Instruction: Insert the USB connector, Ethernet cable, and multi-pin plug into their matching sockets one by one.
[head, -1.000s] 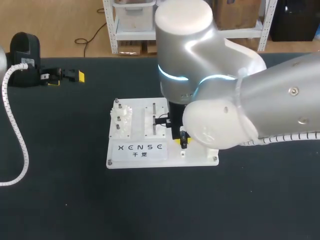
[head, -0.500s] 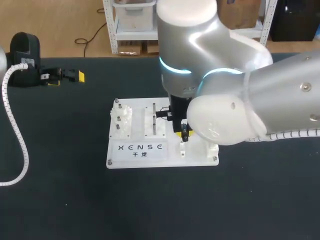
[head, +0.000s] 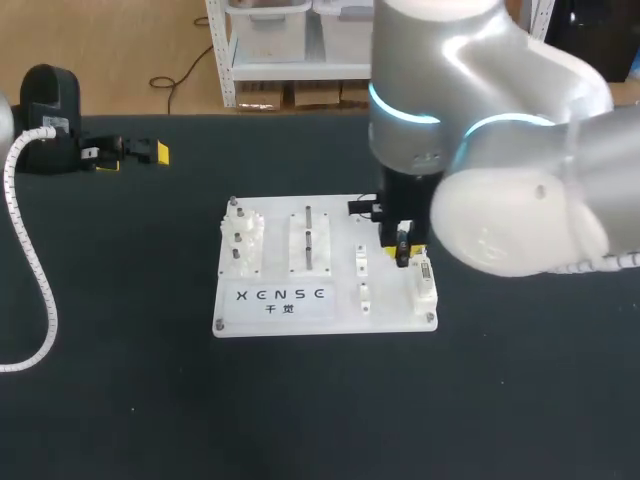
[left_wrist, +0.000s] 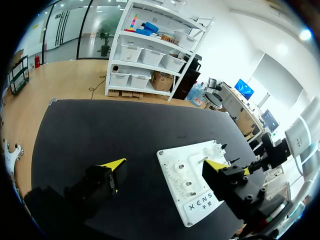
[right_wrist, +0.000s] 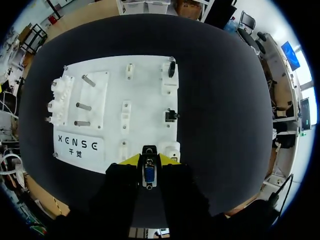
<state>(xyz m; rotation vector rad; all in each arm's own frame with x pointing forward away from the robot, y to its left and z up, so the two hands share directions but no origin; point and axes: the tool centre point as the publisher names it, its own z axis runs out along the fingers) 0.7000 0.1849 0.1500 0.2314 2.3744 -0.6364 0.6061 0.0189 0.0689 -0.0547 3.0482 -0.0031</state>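
While the right gripper clamps the plug, a slight tilt could jam it against the socket at 4 o'clock on the board. The left gripper sits open.

A black table carries one white socket board, lying flat near its middle, with its lettered strip along the near-left edge.

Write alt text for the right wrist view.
The right gripper grips a small dark connector between its yellow-tipped fingers, over the edge of the white socket board. The board lies on a black table.
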